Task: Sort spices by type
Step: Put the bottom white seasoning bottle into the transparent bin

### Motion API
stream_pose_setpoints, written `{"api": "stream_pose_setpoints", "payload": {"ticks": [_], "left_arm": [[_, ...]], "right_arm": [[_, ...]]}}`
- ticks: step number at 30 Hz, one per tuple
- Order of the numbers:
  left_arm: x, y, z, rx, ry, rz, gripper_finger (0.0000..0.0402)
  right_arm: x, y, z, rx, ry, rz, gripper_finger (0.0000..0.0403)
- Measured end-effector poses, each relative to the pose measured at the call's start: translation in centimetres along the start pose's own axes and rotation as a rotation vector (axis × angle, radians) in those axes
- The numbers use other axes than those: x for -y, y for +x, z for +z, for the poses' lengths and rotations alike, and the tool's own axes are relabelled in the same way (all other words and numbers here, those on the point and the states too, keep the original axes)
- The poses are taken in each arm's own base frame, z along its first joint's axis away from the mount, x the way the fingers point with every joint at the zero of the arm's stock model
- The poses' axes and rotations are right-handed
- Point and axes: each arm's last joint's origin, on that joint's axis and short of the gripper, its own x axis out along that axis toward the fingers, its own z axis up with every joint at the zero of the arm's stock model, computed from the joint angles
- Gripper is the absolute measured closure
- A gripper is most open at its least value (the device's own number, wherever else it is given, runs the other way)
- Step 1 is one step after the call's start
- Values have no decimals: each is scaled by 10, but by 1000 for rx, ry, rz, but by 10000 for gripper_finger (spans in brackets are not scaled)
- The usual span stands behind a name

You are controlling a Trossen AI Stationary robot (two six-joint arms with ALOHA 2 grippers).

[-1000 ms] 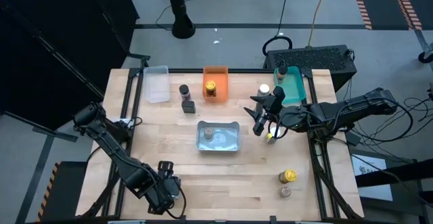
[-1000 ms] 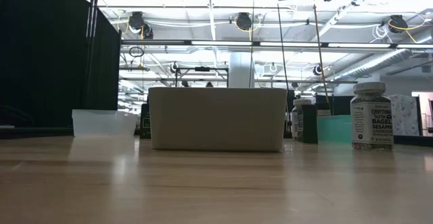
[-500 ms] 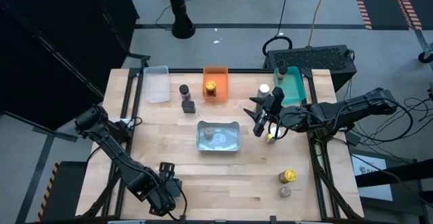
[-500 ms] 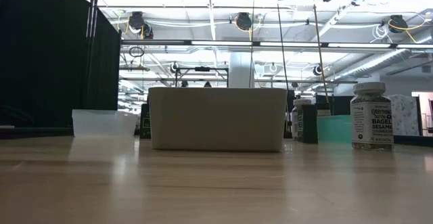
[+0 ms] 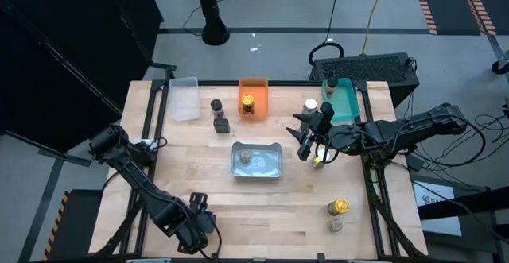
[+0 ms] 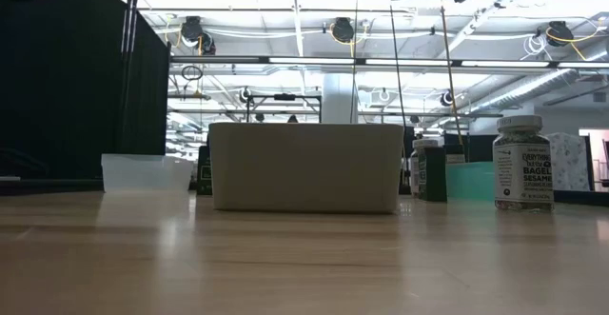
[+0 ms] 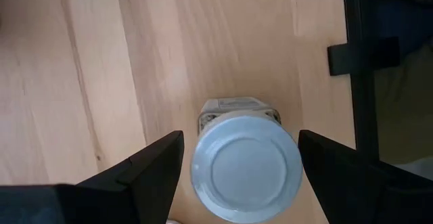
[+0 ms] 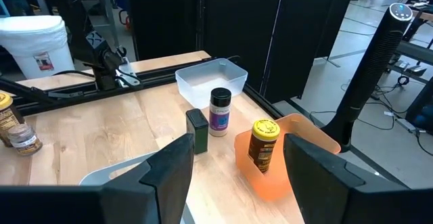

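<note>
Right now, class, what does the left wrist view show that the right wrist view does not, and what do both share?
Only the left wrist view: a white-lidded jar standing between the left fingers, not gripped. Only the right wrist view: a gold-lidded jar in the orange bin, a clear bin, a purple-labelled jar and a dark green tin. Both: the wooden table.

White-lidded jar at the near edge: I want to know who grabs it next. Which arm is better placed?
Left. The left gripper hangs open right over the white-lidded jar, fingers either side. The right gripper is mid-table, far off.
</note>
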Motion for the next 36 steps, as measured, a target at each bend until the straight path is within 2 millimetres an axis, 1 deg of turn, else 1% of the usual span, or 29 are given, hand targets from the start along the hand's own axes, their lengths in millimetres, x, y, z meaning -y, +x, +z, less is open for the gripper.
{"api": "stream_pose_setpoints", "payload": {"ticks": [4,9,10,13,16,20,23,26,29,31,34,36], "left_arm": [[0,0,0,2,0,2,126],[0,0,0,2,1,2,183],[0,0,0,2,0,2,190],[-2,-4,0,3,-1,2,190],[-8,-18,0,-13,-2,36,190],[-25,-51,6,12,13,160,190],[-52,-80,14,70,-59,285,190],[-87,-109,13,117,-191,446,190],[-127,-137,7,186,-326,598,190],[-159,-155,1,228,-437,670,190],[-203,-179,-12,252,-594,733,190],[-229,-191,-23,248,-698,758,190]], "right_arm": [[0,0,0,0,0,0,193],[0,0,0,0,0,0,193],[0,0,0,0,0,0,193],[0,0,0,0,0,0,193],[0,0,0,0,0,0,193],[0,0,-2,-14,10,-4,193],[1,0,-5,-38,12,-15,193],[2,0,-6,-45,20,-19,193],[2,0,-5,-44,32,-19,193],[2,0,-6,-46,32,-19,193],[2,0,-6,-48,43,-18,193],[2,0,-6,-48,48,-18,193]]}}
